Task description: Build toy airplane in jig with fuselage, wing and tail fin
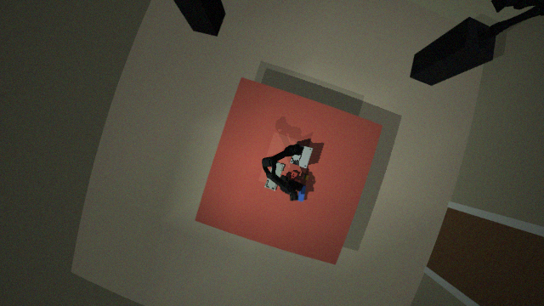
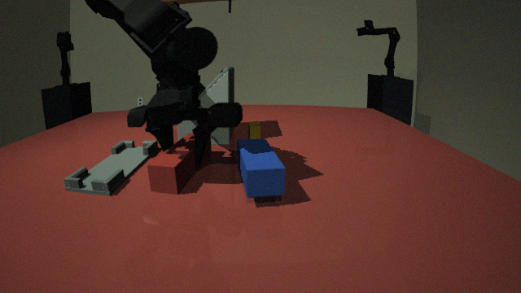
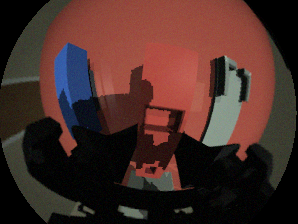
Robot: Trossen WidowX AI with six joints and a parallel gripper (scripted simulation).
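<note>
The red fuselage (image 2: 163, 179) (image 3: 170, 70) lies on the red table top, beside the grey cradle (image 1: 271, 184) (image 2: 122, 162) (image 3: 225, 122), which is empty. A rectangular socket shows in the fuselage's top in the wrist view. My gripper (image 2: 183, 159) (image 3: 156, 127) points down and is shut on the fuselage, one finger at each long side. The blue wing (image 1: 301, 195) (image 2: 264, 181) (image 3: 75, 75) lies on the other side of the fuselage, its underside slightly raised. The small yellow tail fin (image 1: 306, 177) (image 2: 254, 131) stands behind the wing. The fuselage's far end is hidden by the gripper.
A grey panel (image 1: 306, 157) (image 2: 224, 94) stands upright at the arm's base, behind the gripper. The wing and the cradle lie close on either side of the fingers. Two black pedestals (image 2: 67, 103) (image 2: 391, 95) with arms stand far back.
</note>
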